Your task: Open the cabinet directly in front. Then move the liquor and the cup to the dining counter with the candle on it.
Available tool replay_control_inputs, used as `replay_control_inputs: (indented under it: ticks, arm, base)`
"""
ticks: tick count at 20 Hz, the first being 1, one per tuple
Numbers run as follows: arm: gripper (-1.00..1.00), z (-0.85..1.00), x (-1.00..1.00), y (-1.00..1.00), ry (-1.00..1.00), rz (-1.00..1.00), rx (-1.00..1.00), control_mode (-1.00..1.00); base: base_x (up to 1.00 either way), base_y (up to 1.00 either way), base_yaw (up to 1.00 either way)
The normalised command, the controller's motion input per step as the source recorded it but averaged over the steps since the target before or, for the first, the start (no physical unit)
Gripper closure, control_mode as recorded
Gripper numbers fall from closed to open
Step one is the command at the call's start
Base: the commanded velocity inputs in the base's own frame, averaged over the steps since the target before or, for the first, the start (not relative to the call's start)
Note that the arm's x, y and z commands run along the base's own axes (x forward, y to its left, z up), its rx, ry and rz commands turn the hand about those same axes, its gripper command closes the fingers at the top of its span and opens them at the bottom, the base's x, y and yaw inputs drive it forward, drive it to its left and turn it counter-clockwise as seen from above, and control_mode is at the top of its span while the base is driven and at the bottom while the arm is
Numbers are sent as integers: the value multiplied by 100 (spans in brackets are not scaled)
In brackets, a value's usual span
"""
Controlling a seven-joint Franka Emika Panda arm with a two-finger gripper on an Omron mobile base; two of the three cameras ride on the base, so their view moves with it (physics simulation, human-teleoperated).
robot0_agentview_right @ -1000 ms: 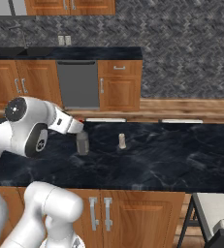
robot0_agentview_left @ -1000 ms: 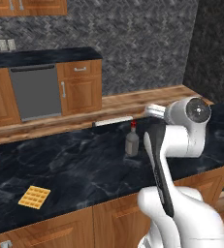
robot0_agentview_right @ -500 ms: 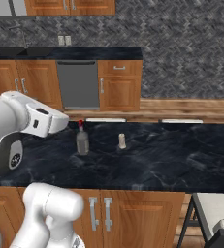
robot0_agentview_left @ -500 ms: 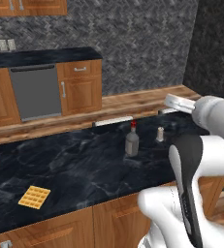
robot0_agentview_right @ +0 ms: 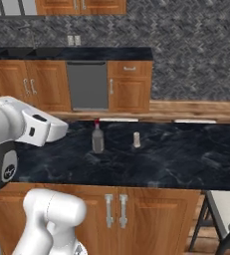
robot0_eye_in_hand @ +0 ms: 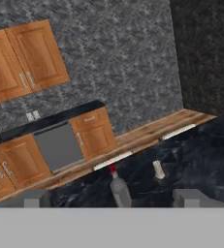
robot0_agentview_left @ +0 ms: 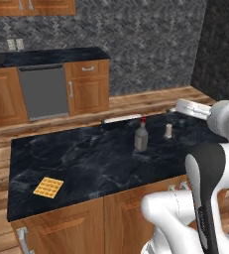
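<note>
The liquor (robot0_agentview_left: 141, 136) (robot0_agentview_right: 97, 139) (robot0_eye_in_hand: 119, 187), a greyish bottle with a red cap, stands upright and free on the black marble dining counter (robot0_agentview_left: 86, 163) (robot0_agentview_right: 186, 159) (robot0_eye_in_hand: 210, 160). A small pale candle (robot0_agentview_left: 168, 130) (robot0_agentview_right: 136, 140) (robot0_eye_in_hand: 158, 169) stands just to its right. My gripper (robot0_eye_in_hand: 113, 198) is open, with its fingertips (robot0_eye_in_hand: 36, 197) wide apart and drawn back from the bottle, holding nothing. Brown wall cabinet doors (robot0_eye_in_hand: 31, 58) with silver bar handles hang shut on the far wall. The cup is out of view.
A yellow waffle (robot0_agentview_left: 48, 187) lies near the counter's left front corner. Across a strip of wood floor stands a black-topped counter with a grey dishwasher (robot0_agentview_left: 44, 92) (robot0_agentview_right: 88, 85) and drawers. A stool (robot0_agentview_right: 221, 209) stands at the lower right.
My arm has swung back from the liquor, which stays upright where it was. Both base views have shifted slightly, so the base has moved a little.
</note>
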Motion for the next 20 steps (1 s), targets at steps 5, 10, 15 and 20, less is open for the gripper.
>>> replay_control_inputs:
  ticks: [5, 10, 15, 20]
  arm:
    - [-100, 0, 0, 0, 0, 0, 0, 100]
    - [-100, 0, 0, 0, 0, 0, 0, 100]
    - [-100, 0, 0, 0, 0, 0, 0, 100]
    - [-100, 0, 0, 0, 0, 0, 0, 100]
  base:
    - [-30, 99, 13]
    - [13, 100, 12]
    - [15, 100, 7]
    - [3, 100, 8]
